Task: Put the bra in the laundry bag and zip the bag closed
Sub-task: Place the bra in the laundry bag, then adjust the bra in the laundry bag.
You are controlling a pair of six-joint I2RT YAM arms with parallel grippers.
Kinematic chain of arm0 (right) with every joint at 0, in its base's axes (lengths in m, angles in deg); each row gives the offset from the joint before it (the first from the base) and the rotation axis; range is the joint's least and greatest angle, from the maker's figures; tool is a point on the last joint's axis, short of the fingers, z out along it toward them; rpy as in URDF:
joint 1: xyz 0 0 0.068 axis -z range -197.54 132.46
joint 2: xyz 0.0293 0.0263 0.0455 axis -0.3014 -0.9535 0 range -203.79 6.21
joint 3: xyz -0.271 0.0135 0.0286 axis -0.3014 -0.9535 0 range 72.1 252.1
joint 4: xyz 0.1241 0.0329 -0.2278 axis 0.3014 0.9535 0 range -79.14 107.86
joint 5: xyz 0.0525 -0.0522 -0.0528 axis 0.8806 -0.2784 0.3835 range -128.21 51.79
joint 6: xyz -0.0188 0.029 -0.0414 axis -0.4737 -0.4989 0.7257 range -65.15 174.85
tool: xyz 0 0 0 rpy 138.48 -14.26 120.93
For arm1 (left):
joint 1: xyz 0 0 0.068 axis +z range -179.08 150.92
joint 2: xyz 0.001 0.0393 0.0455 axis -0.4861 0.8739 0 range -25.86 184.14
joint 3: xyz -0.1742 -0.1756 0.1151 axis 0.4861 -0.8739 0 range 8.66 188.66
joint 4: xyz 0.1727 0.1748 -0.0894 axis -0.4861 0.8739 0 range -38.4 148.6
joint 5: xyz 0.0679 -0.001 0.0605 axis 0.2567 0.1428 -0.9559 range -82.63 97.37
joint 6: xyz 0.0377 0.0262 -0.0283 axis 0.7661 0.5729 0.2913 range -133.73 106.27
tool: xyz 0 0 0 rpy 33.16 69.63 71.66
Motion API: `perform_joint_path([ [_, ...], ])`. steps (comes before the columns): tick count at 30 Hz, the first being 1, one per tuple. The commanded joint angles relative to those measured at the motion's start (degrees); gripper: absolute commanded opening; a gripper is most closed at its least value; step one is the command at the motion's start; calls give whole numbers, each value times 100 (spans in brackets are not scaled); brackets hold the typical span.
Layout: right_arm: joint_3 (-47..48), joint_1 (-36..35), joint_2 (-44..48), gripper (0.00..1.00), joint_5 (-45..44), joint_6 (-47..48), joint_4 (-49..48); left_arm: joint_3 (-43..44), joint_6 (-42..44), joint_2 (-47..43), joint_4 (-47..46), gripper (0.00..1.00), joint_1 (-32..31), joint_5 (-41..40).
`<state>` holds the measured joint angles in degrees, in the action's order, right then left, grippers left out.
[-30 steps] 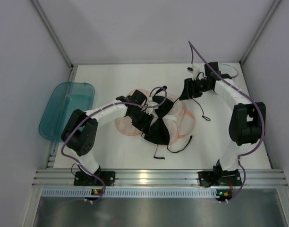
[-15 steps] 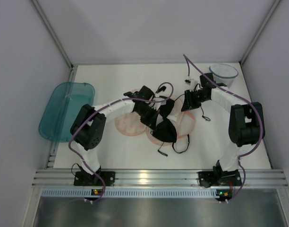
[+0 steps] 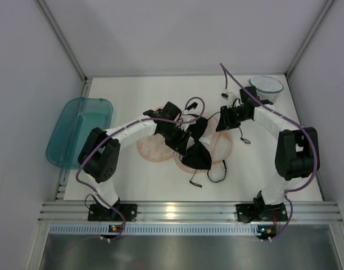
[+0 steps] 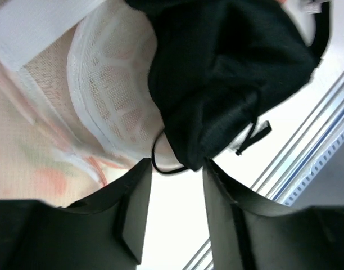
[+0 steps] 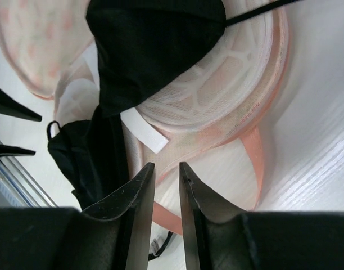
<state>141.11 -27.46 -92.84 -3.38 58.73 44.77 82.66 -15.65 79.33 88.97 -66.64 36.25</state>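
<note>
Judged the bra (image 3: pixel 198 157) soft, light, floppy; best pinched at a cup's rim. Found left gripper (image 4: pixel 176 169) spread, empty; right gripper (image 5: pixel 167 169) narrowly parted, empty.

The left arm (image 3: pixel 132 128) reaches from its base toward 1 o'clock, the wrist bent so the left gripper (image 3: pixel 180 140) points toward 4 o'clock near the table's middle. Its jaws stand apart with a clear gap. The right arm (image 3: pixel 273 115) runs toward 11 o'clock, then turns the right gripper (image 3: pixel 222 121) toward 8 o'clock. Its jaws are only a narrow slit apart, with nothing between them.
</note>
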Motion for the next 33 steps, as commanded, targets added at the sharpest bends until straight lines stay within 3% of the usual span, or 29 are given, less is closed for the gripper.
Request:
perform_joint_path([
  [1, 331, -72, 544, 25, 156, 78, -306, 53, 323, -937, -177, 49, 64, 38],
  [8, 1262, -344, 193, 32, -493, 78, -166, 625, -493, -930, -465, 49, 732, -199],
  [12, 1947, -1071, 9, 35, -1826, 43, -69, 388, -1372, -1149, -1054, 49, 1609, -85],
  [17, 2730, -1864, -710, 41, -2901, -63, 194, 63, -1303, -1562, -1231, 52, 2112, -813],
  [21, 3660, -2575, -1449, 42, -3885, -54, 546, -297, -1478, -1677, -1258, 54, 2428, -858],
  [27, 4452, -3051, -2417, 39, -4519, -63, 757, -904, -2005, -1861, -1705, 54, 3174, -438],
  [33, 4753, -3113, -2936, 36, -4538, -36, 828, -1247, -1997, -2072, -1925, 55, 3352, -138],
])
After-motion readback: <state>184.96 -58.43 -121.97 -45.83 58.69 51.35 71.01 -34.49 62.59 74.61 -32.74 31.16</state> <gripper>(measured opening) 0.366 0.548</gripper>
